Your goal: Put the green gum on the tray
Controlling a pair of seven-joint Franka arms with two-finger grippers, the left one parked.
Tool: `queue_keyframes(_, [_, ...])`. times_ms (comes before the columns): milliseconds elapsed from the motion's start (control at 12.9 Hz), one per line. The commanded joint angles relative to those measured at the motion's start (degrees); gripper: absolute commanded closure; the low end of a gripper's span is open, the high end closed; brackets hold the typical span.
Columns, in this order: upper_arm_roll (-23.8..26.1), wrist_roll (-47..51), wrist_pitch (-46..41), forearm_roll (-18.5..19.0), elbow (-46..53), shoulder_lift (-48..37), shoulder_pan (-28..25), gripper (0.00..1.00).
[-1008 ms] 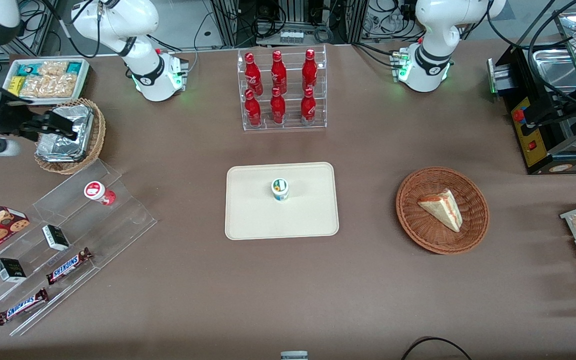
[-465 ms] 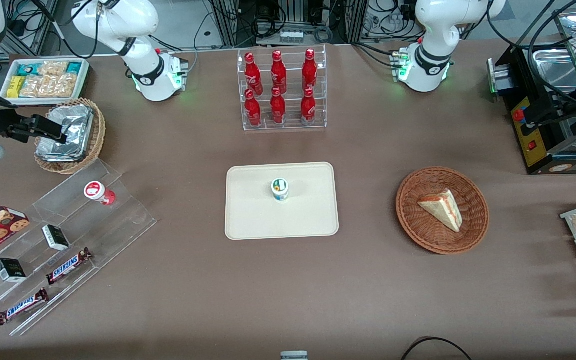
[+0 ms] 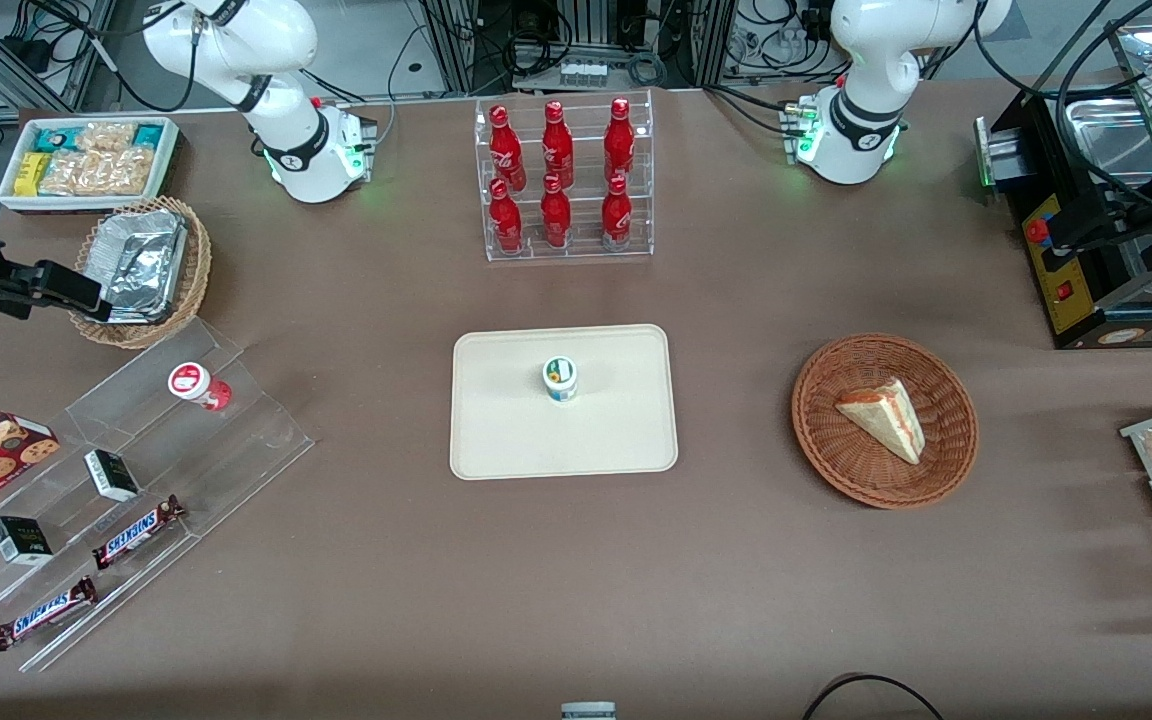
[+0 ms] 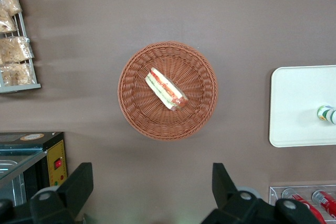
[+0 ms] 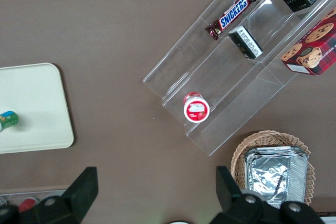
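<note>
You see the green gum (image 3: 560, 379) standing upright near the middle of the tray (image 3: 496, 440), nothing touching it. Your gripper (image 3: 56, 288) hangs released and empty at the working arm's end of the desk (image 3: 736, 580), beside the foil basket (image 3: 141, 270), its arm cut off by the frame edge. The red-lidded canister (image 3: 193, 383) sits on the clear stepped rack (image 3: 236, 440).

A brown table (image 3: 386, 560) carried everything. The cream tray (image 3: 496, 430) lay at its middle, and a clear rack of red bottles (image 3: 564, 180) stood farther from the front camera. A wicker basket (image 3: 946, 455) holding a sandwich sat toward the parked arm's end. Toward the working arm's end were a stepped clear stand (image 3: 236, 440), a foil-filled basket (image 3: 191, 285) and a white tub (image 3: 171, 150). There the gripper (image 3: 56, 288) hung, fingers spread and empty.
</note>
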State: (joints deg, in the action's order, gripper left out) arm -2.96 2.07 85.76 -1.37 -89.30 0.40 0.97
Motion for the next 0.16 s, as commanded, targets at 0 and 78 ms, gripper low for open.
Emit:
queue_keyframes(0, [0.1,-0.4,-2.0,1.5,2.8,1.3,0.2,0.0])
queue_keyframes(78, [0.1,-0.3,-2.0,1.7,2.8,1.3,0.2,0.0])
